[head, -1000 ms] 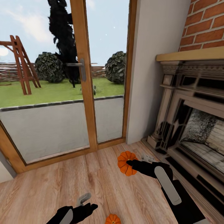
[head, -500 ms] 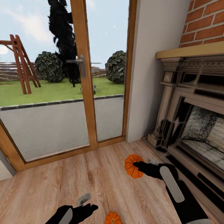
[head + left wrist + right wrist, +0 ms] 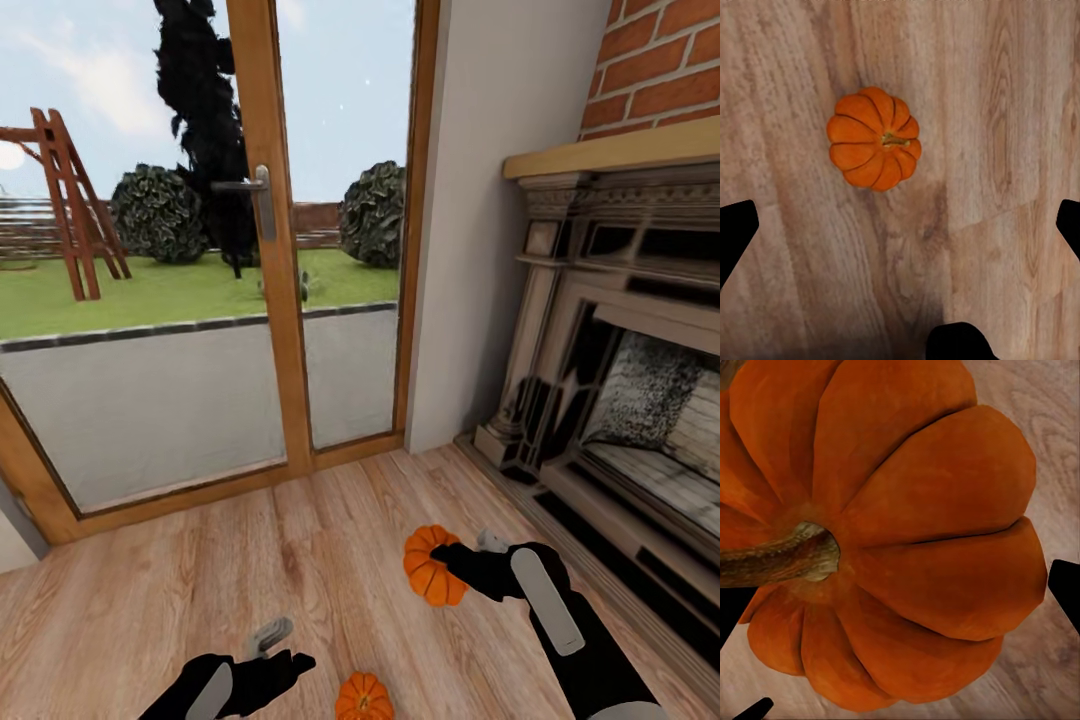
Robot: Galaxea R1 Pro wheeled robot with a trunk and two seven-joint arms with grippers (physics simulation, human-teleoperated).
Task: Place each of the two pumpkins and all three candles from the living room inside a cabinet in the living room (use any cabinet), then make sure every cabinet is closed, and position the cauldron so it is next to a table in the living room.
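Observation:
One small orange pumpkin [image 3: 428, 572] is clamped in my right gripper [image 3: 452, 566] low over the wooden floor, in front of the fireplace. Seen close from the right wrist, that pumpkin [image 3: 907, 532] shows its stem, with dark fingertips [image 3: 1066, 591] at its sides. A second pumpkin [image 3: 363, 697] sits upright on the floor near my base. From the left wrist it [image 3: 874, 138] lies ahead of the left gripper [image 3: 900, 232], whose fingers are spread wide and hold nothing. My left gripper [image 3: 280, 650] hovers just to the left of that pumpkin.
A stone fireplace [image 3: 620, 380] with a wooden mantel and raised hearth fills the right side. A glazed door with a wooden frame [image 3: 275, 300] and handle closes the far side, with a white wall pier [image 3: 490, 230] between them. Wooden floor [image 3: 200, 580] lies open to the left.
My right gripper has carried its pumpkin nearer to me, down and right in the picture. The view tilted slightly down. The left gripper and the floor pumpkin stayed put.

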